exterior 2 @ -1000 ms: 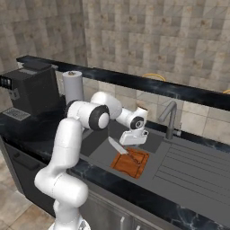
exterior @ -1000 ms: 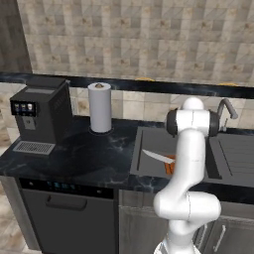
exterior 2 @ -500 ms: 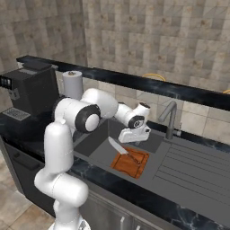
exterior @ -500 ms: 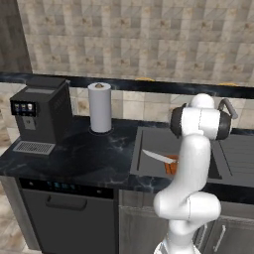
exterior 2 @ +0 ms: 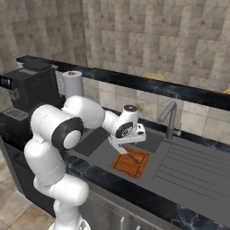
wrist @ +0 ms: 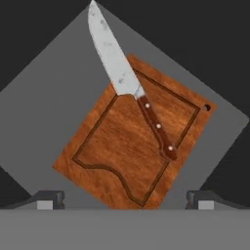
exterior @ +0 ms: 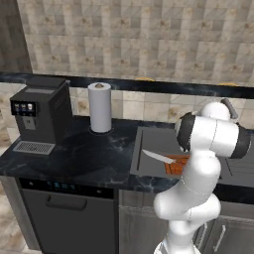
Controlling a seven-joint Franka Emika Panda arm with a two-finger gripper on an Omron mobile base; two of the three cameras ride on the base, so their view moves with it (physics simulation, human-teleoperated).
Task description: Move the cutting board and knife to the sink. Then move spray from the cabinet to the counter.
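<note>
Black marble counter [exterior: 99, 154] surrounds the dark grey sink [exterior 2: 179, 168]. Cutting board [wrist: 132, 146] lies in the basin, knife [wrist: 129, 83] across it with its blade overhanging. End effector [wrist: 124, 199] hovers above, spread wide and empty. Risk: a careless retreat could knock the knife. No legible writing.

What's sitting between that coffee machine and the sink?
A white paper towel roll stands upright on the black counter between the coffee machine and the sink, toward the back wall. The left base view shows it best.
</note>
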